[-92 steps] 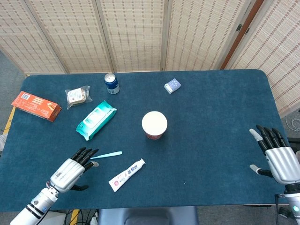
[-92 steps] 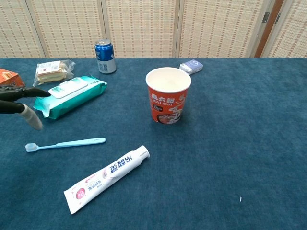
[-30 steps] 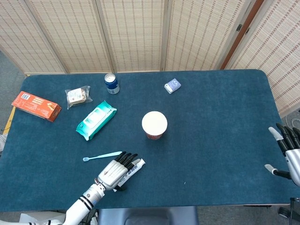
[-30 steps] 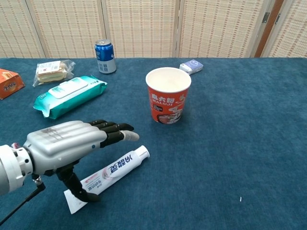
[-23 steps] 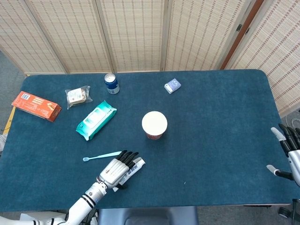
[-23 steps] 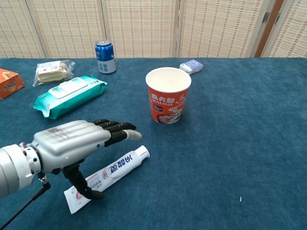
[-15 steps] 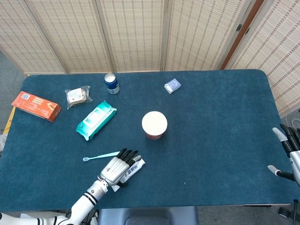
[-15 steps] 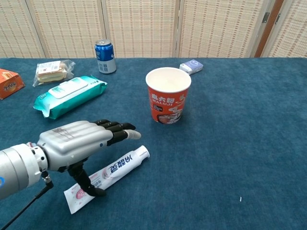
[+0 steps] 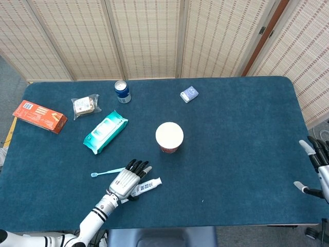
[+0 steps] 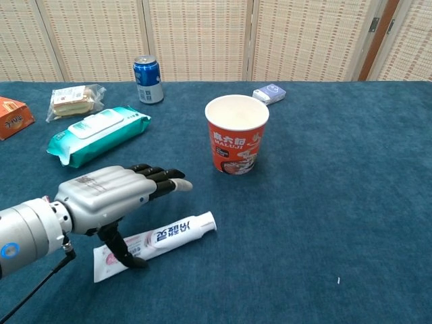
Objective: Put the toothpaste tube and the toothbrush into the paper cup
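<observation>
the blue table [image 9: 241, 149] fills both views, its near edge cut off in the chest view. on its far left, the orange box [image 9: 39, 116] shows only a corner in the chest view. the teal wipes pack [image 9: 105, 131] lies flat left of centre. the left hand [image 10: 111, 196] is over the tail end of the toothpaste tube [image 10: 179, 231], fingers stretched forward and apart, thumb [image 10: 120, 250] pointing down onto or just beside the tube; whether it actually touches cannot be made out, and the tube's flat end is partly hidden under the hand. the right hand [image 9: 318, 170] shows only in the head view, cut off by the right frame edge, fingers spread, holding nothing. the paper cup [image 10: 237, 133] stands upright mid-table, well apart from the tube. the blue can [image 10: 147, 79] stands near the far edge. the snack bag [image 9: 85, 105] lies beside the box. the small blue-grey packet [image 9: 189, 93] lies near the far edge, behind the cup. the toothbrush [image 9: 109, 172] lies flat just left of the left hand; in the chest view the hand hides it.
</observation>
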Robot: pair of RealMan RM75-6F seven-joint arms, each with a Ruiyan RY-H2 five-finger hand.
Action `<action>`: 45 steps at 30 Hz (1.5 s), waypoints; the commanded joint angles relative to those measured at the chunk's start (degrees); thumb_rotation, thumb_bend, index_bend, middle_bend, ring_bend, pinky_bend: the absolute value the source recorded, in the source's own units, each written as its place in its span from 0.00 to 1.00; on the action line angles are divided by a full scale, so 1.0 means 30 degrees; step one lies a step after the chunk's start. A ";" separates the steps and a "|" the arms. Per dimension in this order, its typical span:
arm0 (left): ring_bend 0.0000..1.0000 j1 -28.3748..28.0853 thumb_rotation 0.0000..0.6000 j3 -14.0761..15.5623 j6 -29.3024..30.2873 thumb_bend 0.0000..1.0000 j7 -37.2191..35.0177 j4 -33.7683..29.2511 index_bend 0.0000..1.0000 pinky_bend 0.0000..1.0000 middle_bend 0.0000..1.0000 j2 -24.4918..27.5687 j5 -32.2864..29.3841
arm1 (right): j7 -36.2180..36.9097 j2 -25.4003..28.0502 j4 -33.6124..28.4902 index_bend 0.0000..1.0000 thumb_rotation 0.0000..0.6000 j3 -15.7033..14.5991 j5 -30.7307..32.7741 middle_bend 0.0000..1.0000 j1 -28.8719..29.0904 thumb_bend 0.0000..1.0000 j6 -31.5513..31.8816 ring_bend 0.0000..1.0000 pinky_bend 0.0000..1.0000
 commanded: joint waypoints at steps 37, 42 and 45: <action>0.00 -0.1788 1.00 -0.0436 -0.1023 0.00 0.0456 -0.1978 0.38 0.00 0.00 0.0573 -0.2627 | 0.0716 0.0067 0.0525 0.07 1.00 0.0028 0.0154 0.00 -0.0542 0.00 0.0652 0.00 0.05; 0.00 -0.2196 1.00 -0.0529 -0.1245 0.00 0.0484 -0.1906 0.38 0.00 0.00 0.0506 -0.3264 | 0.0964 0.0121 0.0649 0.07 1.00 0.0068 0.0092 0.00 -0.0681 0.00 0.0949 0.00 0.05; 0.00 -0.2430 1.00 -0.0511 -0.1345 0.01 0.0492 -0.1764 0.38 0.00 0.00 0.0424 -0.3418 | 0.1069 0.0232 0.0635 0.07 1.00 0.0073 0.0025 0.00 -0.0776 0.00 0.1132 0.00 0.05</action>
